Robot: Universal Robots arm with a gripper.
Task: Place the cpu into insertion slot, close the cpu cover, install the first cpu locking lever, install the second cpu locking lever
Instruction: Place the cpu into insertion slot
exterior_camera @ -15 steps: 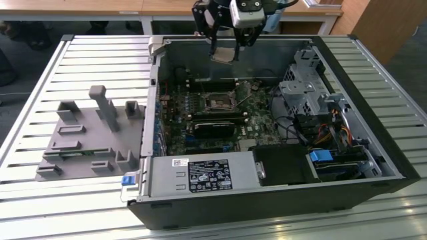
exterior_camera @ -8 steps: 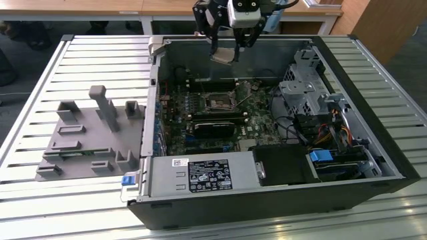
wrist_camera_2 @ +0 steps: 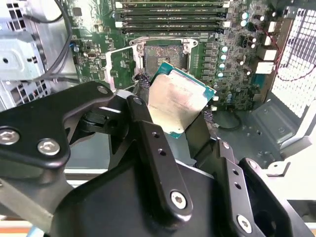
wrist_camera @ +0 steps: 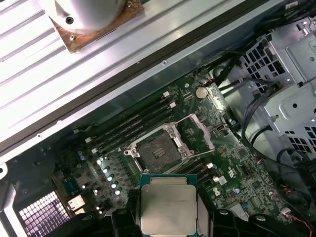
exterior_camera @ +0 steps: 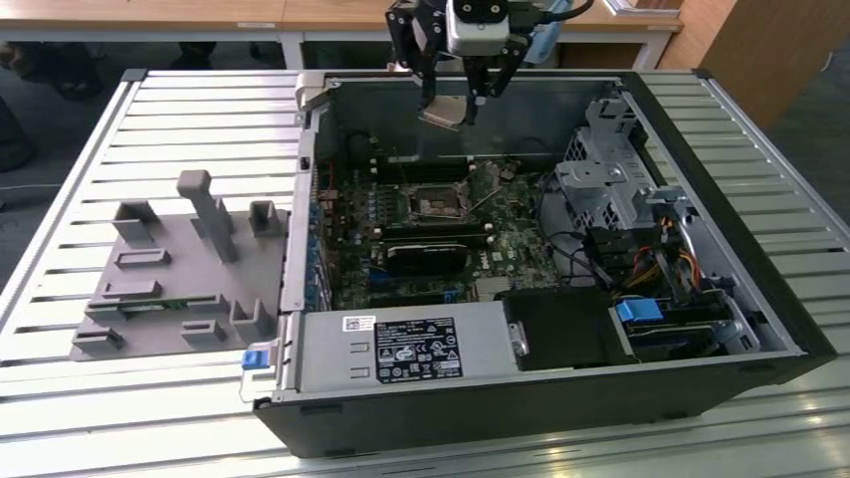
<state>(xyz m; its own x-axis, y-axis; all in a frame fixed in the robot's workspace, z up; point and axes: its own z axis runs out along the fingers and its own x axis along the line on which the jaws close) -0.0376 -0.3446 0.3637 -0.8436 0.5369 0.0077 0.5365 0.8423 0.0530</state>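
While the gripper [exterior_camera: 449,108] hangs over the far end of the open computer case [exterior_camera: 531,408], we note its black metal fingers [wrist_camera_2: 148,133] closed part-way on the cpu [wrist_camera_2: 180,103], pinching two opposite edges. The chip is flat and square, with a dull silver-grey lid scuffed in patches and a teal-green rim. It sits tilted in the exterior view and is held in the air, well clear of the board.

Below it lies the insertion slot [wrist_camera: 158,150], a dark square contact bed, bare, inside a silvery bracket. The cpu cover [wrist_camera: 207,134], a thin bright metal frame with a wide window, stands swung open just beside the slot.

The case is a black box with grey sheet-metal walls. It holds the green motherboard [wrist_camera: 247,173], long black memory sticks [wrist_camera_2: 170,17], perforated drive cages and cable bundles. It rests on a slatted metal table [exterior_camera: 133,398].
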